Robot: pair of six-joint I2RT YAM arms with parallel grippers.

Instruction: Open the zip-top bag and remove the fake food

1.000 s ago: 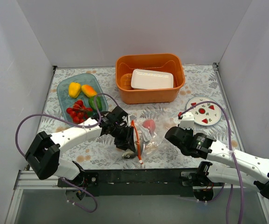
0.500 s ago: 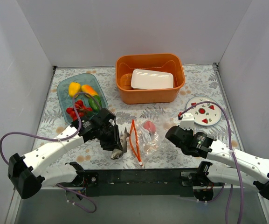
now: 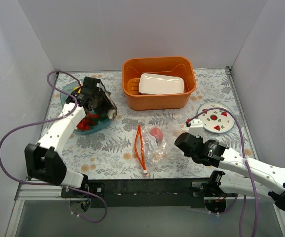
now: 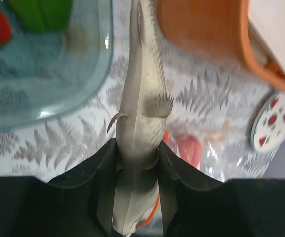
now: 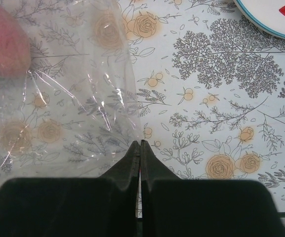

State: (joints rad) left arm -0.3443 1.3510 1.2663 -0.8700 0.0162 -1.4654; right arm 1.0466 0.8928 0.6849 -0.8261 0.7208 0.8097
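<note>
The zip-top bag (image 3: 153, 147) lies on the table centre, its orange-red zip strip (image 3: 140, 148) open toward the left. A pinkish-red piece (image 3: 156, 133) sits inside it and also shows in the right wrist view (image 5: 4, 44). My left gripper (image 3: 106, 111) is shut on a grey toy fish (image 4: 142, 103) and holds it at the right edge of the teal tray (image 3: 67, 94). Cherry tomatoes (image 3: 85, 123) and a green pepper (image 4: 38, 12) lie in the tray. My right gripper (image 5: 141, 144) is shut on nothing, above the table just right of the bag.
An orange basin (image 3: 158, 83) with a white lid inside stands at the back centre. A white plate with red triangles (image 3: 216, 117) lies at the right, behind my right arm. The left arm covers part of the tray.
My left gripper has carried the toy fish from beside the bag's mouth back and left to the teal tray. The bag has settled flatter. The right arm has not moved.
</note>
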